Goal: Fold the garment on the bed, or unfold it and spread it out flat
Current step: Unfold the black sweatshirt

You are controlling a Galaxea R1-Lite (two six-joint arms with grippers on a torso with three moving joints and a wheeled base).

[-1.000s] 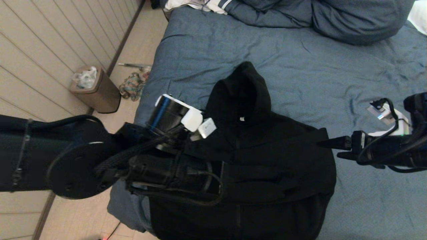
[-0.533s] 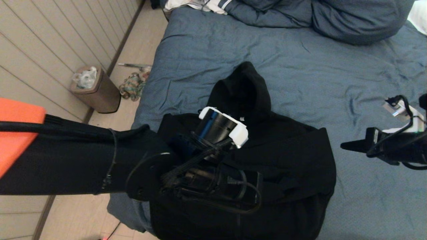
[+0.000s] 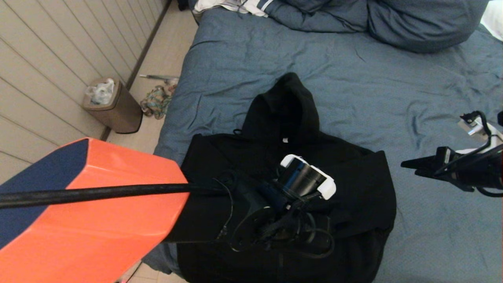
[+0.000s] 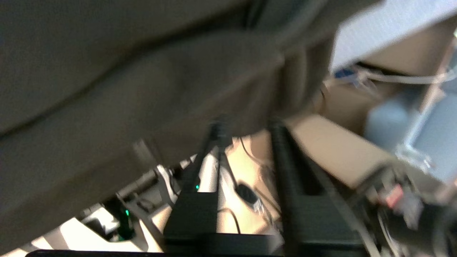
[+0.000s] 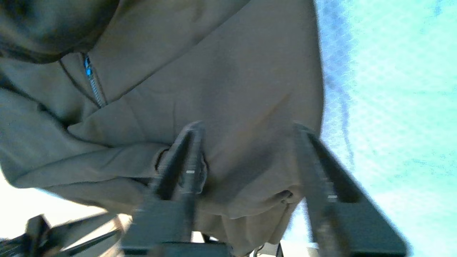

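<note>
Because my left arm lies across the lower half of the garment [image 3: 298, 157] in the head view, the zip front and the near hem are mostly covered, and my left claw itself is buried under the wrist, so that view shows nothing of its fingers. What I can read is the lie of the black sweatshirt: it sits on the bed [image 3: 353, 70] near the left edge, hood pointing toward the pillows [image 3: 412, 23], long axis running from the hood back toward me, with the bottom cut off by the frame. My right claw [image 3: 408, 167] hovers just beside the garment's right edge, apart from it, its arm partly out of frame.

From the left wrist view, blur smears nearly everything; my left claw [image 4: 246, 135] shows 2 fingers a narrow gap apart, dark cloth [image 4: 142, 89] close above them, nothing clearly pinched.

From the right wrist view, my right claw [image 5: 250, 142] stands fairly wide, empty, aimed at the garment [image 5: 214, 71], whose zip and hood edge are visible.
</note>
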